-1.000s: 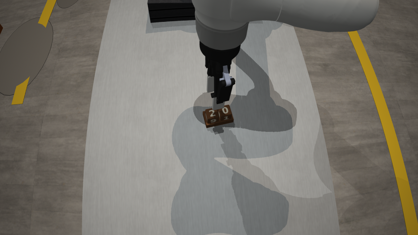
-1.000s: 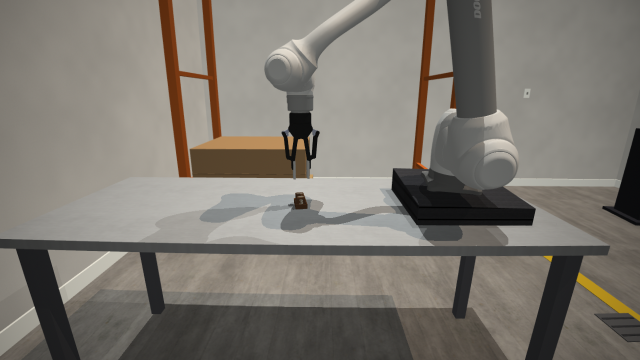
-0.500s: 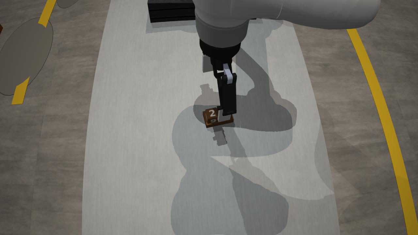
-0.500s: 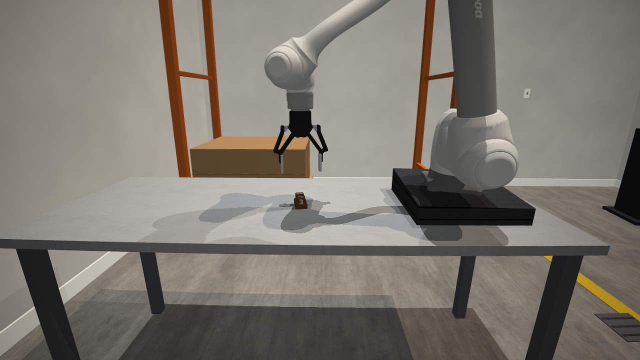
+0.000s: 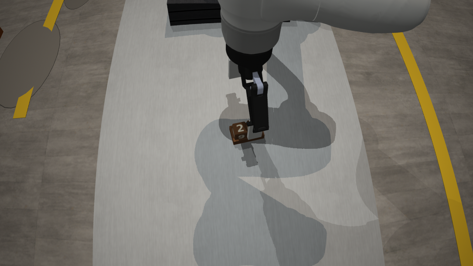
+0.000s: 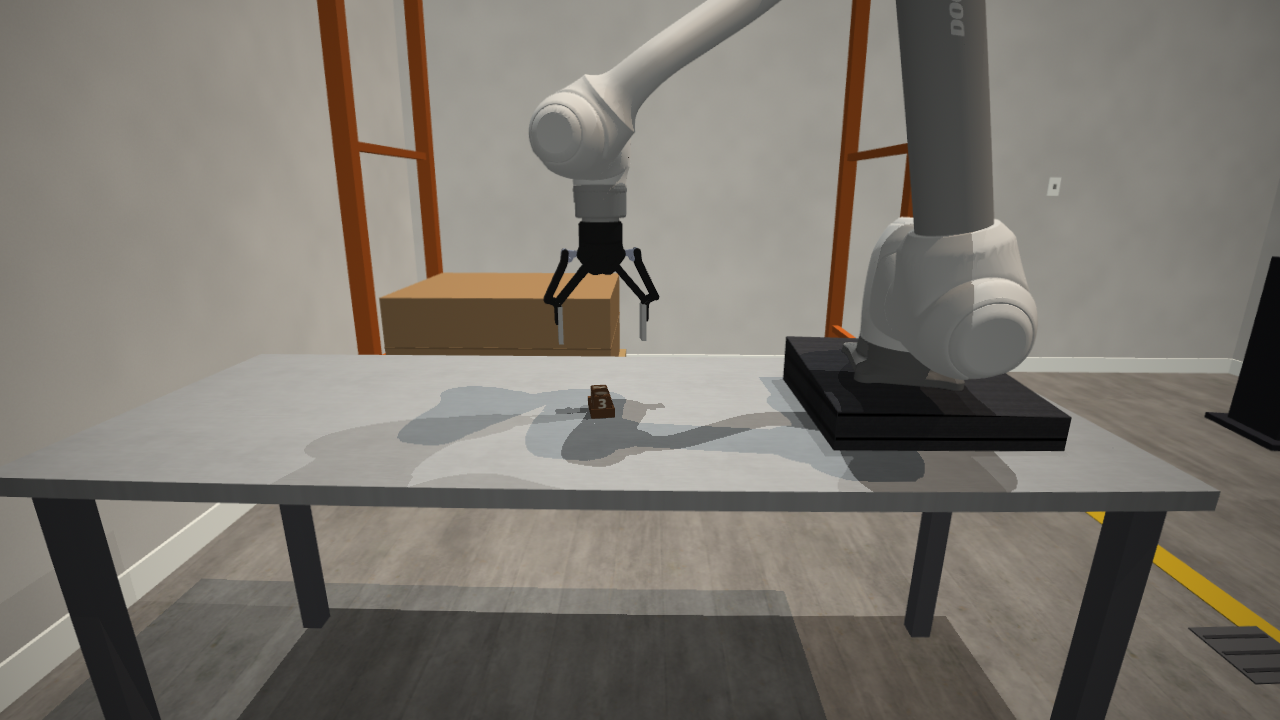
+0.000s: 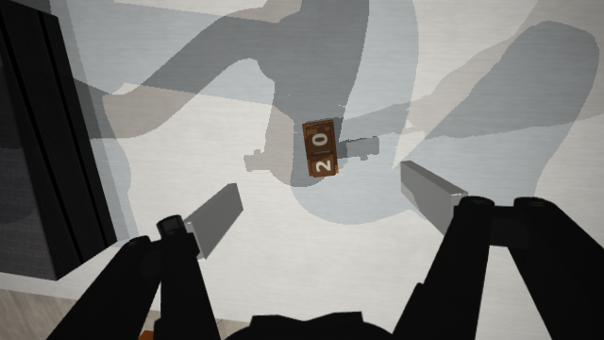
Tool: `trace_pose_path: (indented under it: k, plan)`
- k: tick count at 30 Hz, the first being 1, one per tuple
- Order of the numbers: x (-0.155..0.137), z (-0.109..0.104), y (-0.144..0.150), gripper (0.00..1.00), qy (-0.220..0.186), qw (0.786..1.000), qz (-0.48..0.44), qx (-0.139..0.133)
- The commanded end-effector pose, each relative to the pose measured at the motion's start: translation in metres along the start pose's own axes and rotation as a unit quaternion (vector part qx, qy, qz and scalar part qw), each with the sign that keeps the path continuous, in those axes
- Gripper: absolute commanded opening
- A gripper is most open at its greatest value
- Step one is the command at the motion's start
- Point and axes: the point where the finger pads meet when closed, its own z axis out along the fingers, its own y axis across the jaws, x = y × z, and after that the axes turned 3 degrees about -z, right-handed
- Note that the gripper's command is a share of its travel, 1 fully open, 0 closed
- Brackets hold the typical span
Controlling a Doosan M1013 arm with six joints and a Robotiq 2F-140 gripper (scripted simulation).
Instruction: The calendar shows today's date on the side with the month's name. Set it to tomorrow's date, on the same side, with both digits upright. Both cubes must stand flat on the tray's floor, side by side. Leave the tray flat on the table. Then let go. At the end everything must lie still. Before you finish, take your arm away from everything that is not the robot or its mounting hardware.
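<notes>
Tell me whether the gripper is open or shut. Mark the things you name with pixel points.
Open: in the exterior and wrist views the gripper (image 5: 254,104) (image 6: 601,340) (image 7: 316,187) has its fingers spread wide, nothing between them.

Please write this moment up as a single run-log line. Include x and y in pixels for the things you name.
gripper (image 5: 247,104) (image 6: 601,338) (image 7: 316,187): open, above table (image 6: 268,447) | tray (image 5: 248,140) (image 7: 337,171): on table | cubes: in tray, tops 2 (image 5: 239,128) (image 7: 323,165) and 0 (image 7: 320,139) | contact: none seen

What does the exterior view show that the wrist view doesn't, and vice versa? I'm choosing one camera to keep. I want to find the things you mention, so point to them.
Exterior only: the cube face reading 3 (image 6: 601,403), the table's legs (image 6: 1083,608) and the cardboard-coloured box (image 6: 501,322).
Wrist only: the cubes' top digits, 2 (image 7: 323,165) and 0 (image 7: 320,140), legibly.
Both: the open end effector (image 6: 601,327) (image 7: 316,187), apart from the cubes, and the black base plate (image 6: 948,432) (image 7: 61,189).
</notes>
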Motion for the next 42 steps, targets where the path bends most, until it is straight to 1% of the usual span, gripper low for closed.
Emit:
trace_pose_path:
  k: [1,30,38,42]
  plan:
    - [-0.003,-0.005,0.002,1.0,-0.001,1.0,0.004,-0.001]
    - [-0.003,-0.005,0.002,1.0,-0.001,1.0,0.004,-0.001]
    - [-0.003,-0.013,0.002,1.0,-0.001,1.0,0.004,-0.001]
    - [-0.003,-0.025,0.002,1.0,-0.001,1.0,0.004,-0.001]
